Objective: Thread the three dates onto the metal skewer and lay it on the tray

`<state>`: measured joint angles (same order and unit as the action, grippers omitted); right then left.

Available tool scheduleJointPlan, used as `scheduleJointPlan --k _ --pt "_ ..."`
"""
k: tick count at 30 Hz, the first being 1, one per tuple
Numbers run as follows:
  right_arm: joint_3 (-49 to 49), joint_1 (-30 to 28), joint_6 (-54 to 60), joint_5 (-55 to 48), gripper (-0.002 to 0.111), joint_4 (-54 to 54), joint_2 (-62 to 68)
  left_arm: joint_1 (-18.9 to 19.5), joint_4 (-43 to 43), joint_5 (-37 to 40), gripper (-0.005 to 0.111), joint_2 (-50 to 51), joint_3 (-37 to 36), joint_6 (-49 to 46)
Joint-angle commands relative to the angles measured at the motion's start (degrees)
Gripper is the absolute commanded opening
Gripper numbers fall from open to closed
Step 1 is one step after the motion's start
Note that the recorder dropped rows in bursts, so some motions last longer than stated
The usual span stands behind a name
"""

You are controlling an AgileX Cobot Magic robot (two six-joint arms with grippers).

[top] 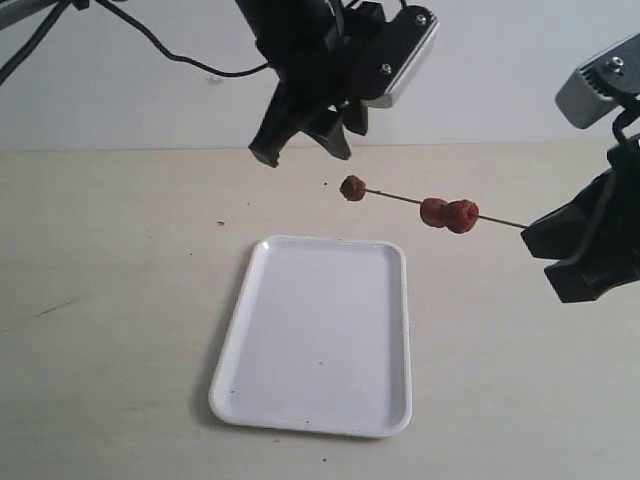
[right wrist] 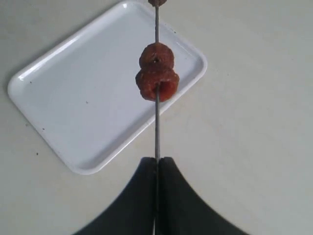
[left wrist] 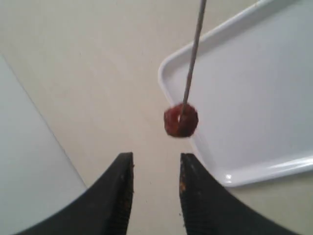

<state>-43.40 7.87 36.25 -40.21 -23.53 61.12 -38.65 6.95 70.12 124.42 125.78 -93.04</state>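
Observation:
My right gripper (top: 530, 232) is shut on one end of the metal skewer (top: 400, 198), holding it level in the air above the far edge of the white tray (top: 262, 330). All three dates sit on the rod: two (top: 448, 214) pressed together near its middle, one (top: 352, 188) at the free tip. In the right wrist view the skewer (right wrist: 156, 122) runs out from between my closed fingers through the paired dates (right wrist: 157, 78). My left gripper (top: 298, 152) hangs open just beyond the tip; its view shows the end date (left wrist: 181, 120) a short way past the empty fingertips (left wrist: 155, 169).
The tray (right wrist: 73, 98) lies bare on a pale beige table, with a few dark specks. A pale wall stands behind the table. A dark crumb (top: 221, 223) lies on the table left of the tray.

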Motion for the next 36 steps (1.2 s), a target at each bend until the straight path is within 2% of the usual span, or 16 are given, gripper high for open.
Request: scheduleJointPlan --k 1,12,36 --pt "0.0 -0.2 -0.4 -3.0 0.0 0.3 -3.7 2.4 0.0 -0.2 0.034 -0.8 -0.5 2.2" --pt "0.0 -0.2 -0.4 -5.4 0.0 0.6 -7.2 3.2 4.2 -0.2 0.034 -0.8 -4.4 5.1" --pt "0.0 -0.2 -0.4 -4.2 0.0 -0.1 -7.1 2.9 11.7 -0.2 0.031 -0.8 -7.1 2.6"
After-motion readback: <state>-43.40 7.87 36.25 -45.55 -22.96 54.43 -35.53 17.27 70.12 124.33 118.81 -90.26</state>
